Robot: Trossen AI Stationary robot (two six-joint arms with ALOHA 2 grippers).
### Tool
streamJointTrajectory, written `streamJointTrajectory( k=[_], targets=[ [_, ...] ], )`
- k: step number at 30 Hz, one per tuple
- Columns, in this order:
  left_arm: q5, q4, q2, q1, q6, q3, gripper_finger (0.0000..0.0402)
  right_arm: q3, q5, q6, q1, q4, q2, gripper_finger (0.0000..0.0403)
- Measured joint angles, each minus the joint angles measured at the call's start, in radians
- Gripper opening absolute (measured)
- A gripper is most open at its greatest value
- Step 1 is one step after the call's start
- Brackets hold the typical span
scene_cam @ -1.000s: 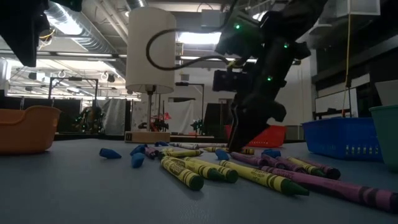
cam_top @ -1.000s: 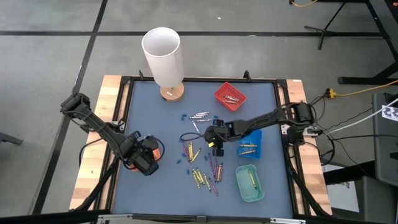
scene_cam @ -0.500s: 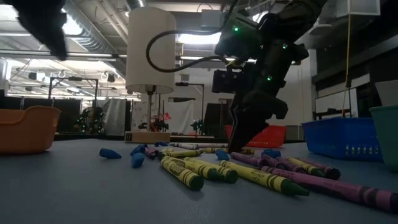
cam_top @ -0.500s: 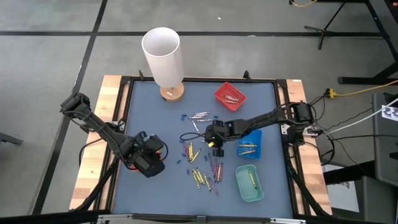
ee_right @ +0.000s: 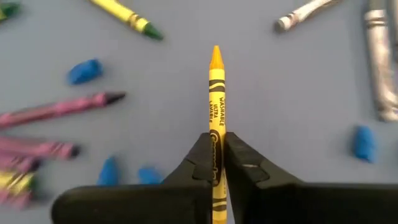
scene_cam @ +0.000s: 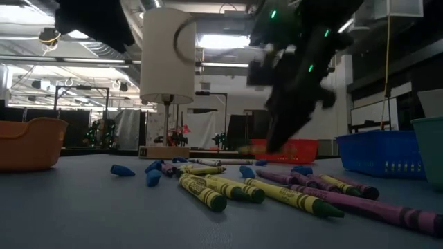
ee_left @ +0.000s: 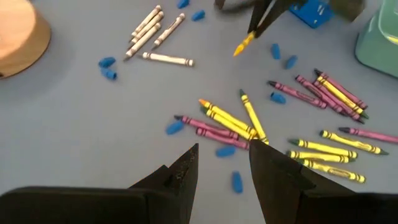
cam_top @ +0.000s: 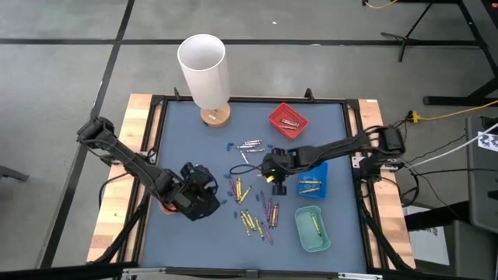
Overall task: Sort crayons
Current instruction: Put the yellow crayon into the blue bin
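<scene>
Many crayons (cam_top: 257, 211) lie flat and loose on the blue-grey mat in yellow, purple-pink and silver-grey (cam_top: 249, 145); the left wrist view shows them too (ee_left: 233, 121). My right gripper (cam_top: 274, 179) hangs above the middle of the mat, shut on a gold-orange crayon (ee_right: 216, 93). The left wrist view also shows that crayon (ee_left: 244, 45). My left gripper (ee_left: 224, 171) stands open over the mat's left part (cam_top: 204, 199), pointing toward the crayon pile, with nothing between its fingers. My right gripper pinches the gold-orange crayon's shaft (ee_right: 216, 127) between its two fingers (ee_right: 200, 158). The crayon lies across the fingers, and its pointed tip (ee_right: 216, 53) sticks out past them. The fingers slant steeply down from above. The crayon is lifted clear of the mat, about level.
A red tray (cam_top: 288, 119) stands at the back, a blue tray (cam_top: 313, 180) at the right and a green tray (cam_top: 311, 228) at the near right. An orange tray (scene_cam: 28, 142) stands at the left. A white cylinder on a wooden base (cam_top: 204, 70) stands at the back, a little left of centre. Small blue bits (ee_left: 107, 62) dot the mat.
My right gripper has risen from the mat with the gold-orange crayon, which now is held clear, about level. My left gripper has gone toward the table's right, nearer the crayon pile, and has turned and tipped while staying open.
</scene>
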Motion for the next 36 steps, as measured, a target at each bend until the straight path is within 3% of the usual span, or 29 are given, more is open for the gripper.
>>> streamJointTrajectory(
  k=[13,20,30,36],
  targets=[
    [0.011,0.333,0.155,0.108,0.300,0.000,0.0128,0.002,0.003,0.044,0.001,-0.456,-0.315,0.0025],
    [0.016,0.526,0.231,0.166,0.425,0.000,0.0128,0.002,-0.021,0.085,0.000,-0.668,-0.369,0.0025],
    [0.048,0.632,0.331,0.218,0.452,0.000,0.0128,0.002,-0.022,0.085,0.000,-0.721,-0.369,0.0048],
    [0.076,0.701,0.406,0.244,0.452,0.000,0.0128,0.002,-0.022,0.081,0.000,-0.720,-0.369,0.0085]
  ],
)
